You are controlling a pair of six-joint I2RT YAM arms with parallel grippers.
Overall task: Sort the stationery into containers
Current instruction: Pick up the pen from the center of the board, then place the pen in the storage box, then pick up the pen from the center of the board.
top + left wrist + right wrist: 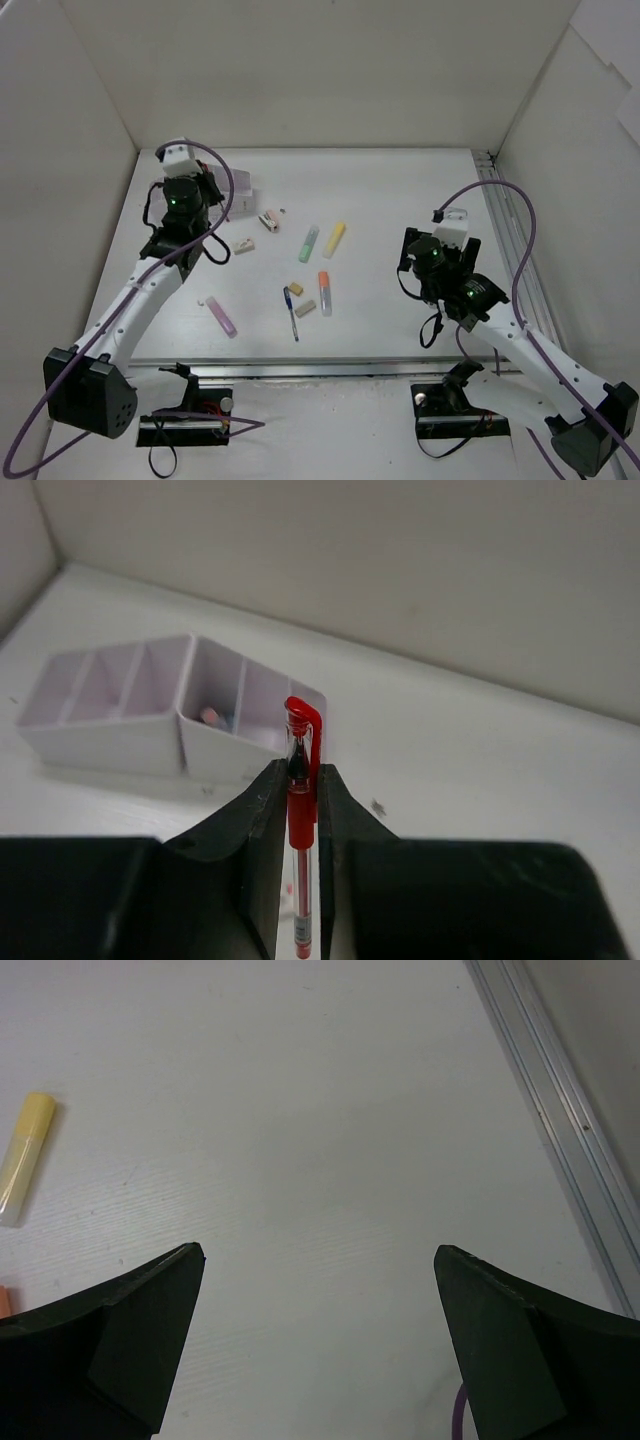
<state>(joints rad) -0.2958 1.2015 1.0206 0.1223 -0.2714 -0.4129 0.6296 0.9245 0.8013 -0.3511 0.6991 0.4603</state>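
Overhead, a white desk point(400, 200) walled on three sides carries scattered stationery, and two robot arms reach in from 6 o'clock. The left fingers point(258, 830) are pressed shut on a red pen point(300, 832), gripping its barrel from both sides. The pen stands up between them, its cap and clip pointing away from the wrist.

Just beyond the cap, toward 10 o'clock on the desk, sits the pale lilac organizer box point(110, 735). Thin walls split it into slanted compartments, and something small and pinkish lies in one of the middle ones. Whether the pen's cap is over the box or short of it cannot be told.

The right fingers point(135, 1330) are spread wide apart and hold nothing. They hang over bare desk at about 3 o'clock, near a metal rail point(560, 1130) along the desk's right edge.

Around the desk's centre, a green marker point(309, 243) and a yellow marker point(334, 239) lie side by side. An orange marker point(324, 292) lies at 6 o'clock of them, and a blue pen point(291, 312) lies just beside a tan eraser block point(305, 309). A pink marker point(223, 316) lies toward 8 o'clock. A pink-white stapler point(268, 221) and a second eraser block point(244, 245) lie near the box.
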